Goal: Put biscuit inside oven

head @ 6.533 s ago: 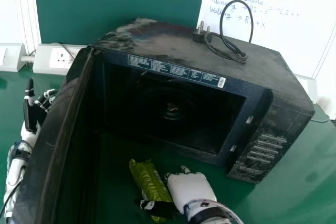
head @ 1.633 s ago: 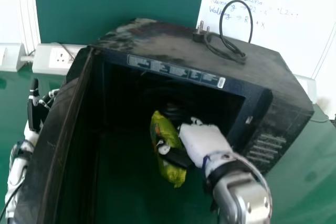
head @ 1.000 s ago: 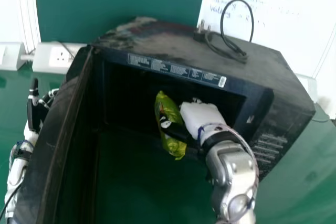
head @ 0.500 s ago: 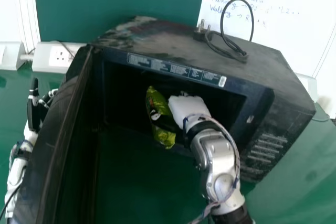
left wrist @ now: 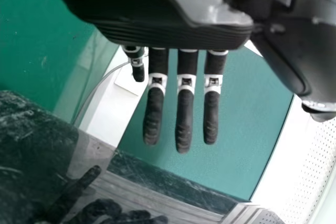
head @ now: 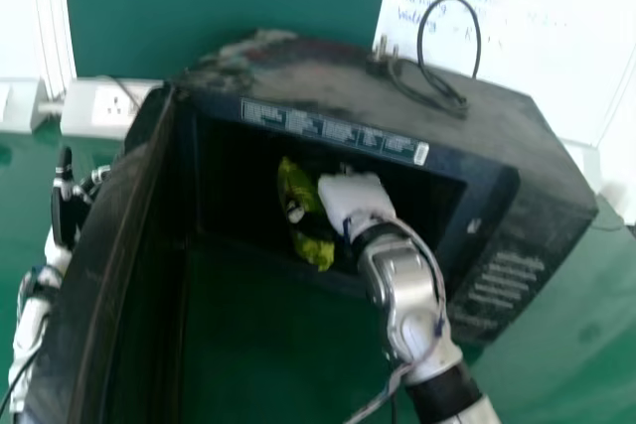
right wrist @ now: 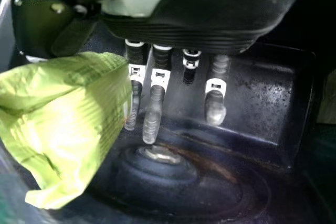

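Note:
At the opening of the black oven [head: 477, 196], my right hand [head: 350, 196] is shut on the green biscuit packet [head: 320, 251], its dark thumb lying across the wrapper. The packet stands tilted, its upper part within the dark cavity. In the right wrist view the packet [right wrist: 68, 114] is pinched at the thumb side of my right hand [right wrist: 152, 114], over the cavity floor with its round hub [right wrist: 160, 155]. Behind the open oven door [head: 94, 275], at the far left, is my left hand [head: 70, 211], open; in the left wrist view my left hand [left wrist: 185, 108] has straight fingers.
The swung-out door stands along the left of the opening, between my two arms. A power cable with plug [head: 427, 86] lies on the oven top. Wall sockets [head: 111, 106] are behind at the left, and a whiteboard [head: 537, 47] is behind at the right.
My right hand has carried the packet from the green surface before the oven up and forward to the opening, lately drifting slightly left and inward. The left hand has stayed about where it was.

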